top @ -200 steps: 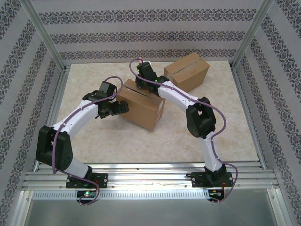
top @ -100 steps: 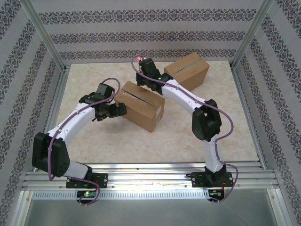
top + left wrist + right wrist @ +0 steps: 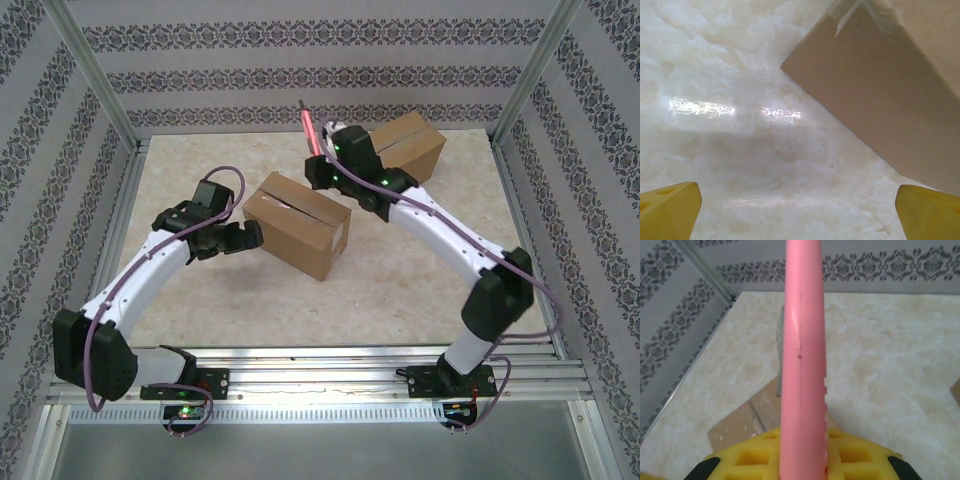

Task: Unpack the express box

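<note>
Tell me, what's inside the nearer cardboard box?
Its contents cannot be seen. The nearer box has its top flaps lying down, with just a dark slit along the seam. The cardboard covers whatever is inside.

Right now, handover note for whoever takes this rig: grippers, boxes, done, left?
Left gripper: open, empty, at the left end of the near box, not gripping it.
Right gripper: shut on the pink cutter, raised above the table beside the far box.
Done: nothing unpacked; flaps on both boxes are down. Cannot tell whether the near box's seam is cut.
Left: open the near box and take out its contents.
</note>
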### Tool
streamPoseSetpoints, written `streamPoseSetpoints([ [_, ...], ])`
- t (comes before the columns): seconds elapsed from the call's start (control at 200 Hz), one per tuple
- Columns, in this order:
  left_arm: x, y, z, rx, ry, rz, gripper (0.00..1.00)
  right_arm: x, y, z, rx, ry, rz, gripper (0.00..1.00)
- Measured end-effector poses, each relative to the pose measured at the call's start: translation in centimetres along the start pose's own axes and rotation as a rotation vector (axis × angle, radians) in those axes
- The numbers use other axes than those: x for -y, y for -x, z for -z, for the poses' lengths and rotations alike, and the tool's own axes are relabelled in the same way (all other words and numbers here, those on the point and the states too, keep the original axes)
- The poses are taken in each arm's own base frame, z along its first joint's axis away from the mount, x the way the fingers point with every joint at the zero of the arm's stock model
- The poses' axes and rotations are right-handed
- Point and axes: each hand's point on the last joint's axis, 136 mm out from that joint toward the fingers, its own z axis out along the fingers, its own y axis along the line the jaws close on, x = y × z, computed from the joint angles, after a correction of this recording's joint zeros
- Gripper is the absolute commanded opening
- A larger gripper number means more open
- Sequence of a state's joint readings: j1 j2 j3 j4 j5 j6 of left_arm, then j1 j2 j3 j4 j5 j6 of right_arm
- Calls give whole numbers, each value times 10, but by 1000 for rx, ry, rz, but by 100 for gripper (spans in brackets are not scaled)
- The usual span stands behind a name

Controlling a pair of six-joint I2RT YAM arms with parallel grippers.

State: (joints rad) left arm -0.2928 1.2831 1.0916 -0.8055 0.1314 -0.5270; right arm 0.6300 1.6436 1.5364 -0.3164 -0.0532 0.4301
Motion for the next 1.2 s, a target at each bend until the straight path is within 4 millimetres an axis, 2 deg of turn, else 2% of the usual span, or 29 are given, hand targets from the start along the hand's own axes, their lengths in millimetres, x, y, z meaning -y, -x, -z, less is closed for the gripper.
streamPoseSetpoints([
  [0.115,9,2,19,45,-63,-25,99,-7,-25,24,-33,85,-15,0],
  [0.23,32,7,44,106,-200,-74,100,-19,-48,45,-52,202,-47,0],
  [0.405,97,24,88,214,-566,-191,100,-35,-72,61,-52,387,-122,0],
  [0.51,135,37,116,288,-790,-254,100,-40,-76,65,-36,474,-174,0],
  [0.615,163,50,135,331,-965,-292,100,-44,-74,68,-19,536,-212,0],
  [0.72,180,62,136,338,-1069,-303,100,-51,-66,74,7,601,-230,0],
  [0.944,196,78,114,294,-1159,-264,100,-67,-57,87,41,722,-261,0],
  [1.099,205,89,124,316,-1225,-260,100,-75,-50,84,53,794,-287,0],
  [1.199,209,93,137,341,-1260,-272,90,-75,-53,73,36,818,-320,0],
])
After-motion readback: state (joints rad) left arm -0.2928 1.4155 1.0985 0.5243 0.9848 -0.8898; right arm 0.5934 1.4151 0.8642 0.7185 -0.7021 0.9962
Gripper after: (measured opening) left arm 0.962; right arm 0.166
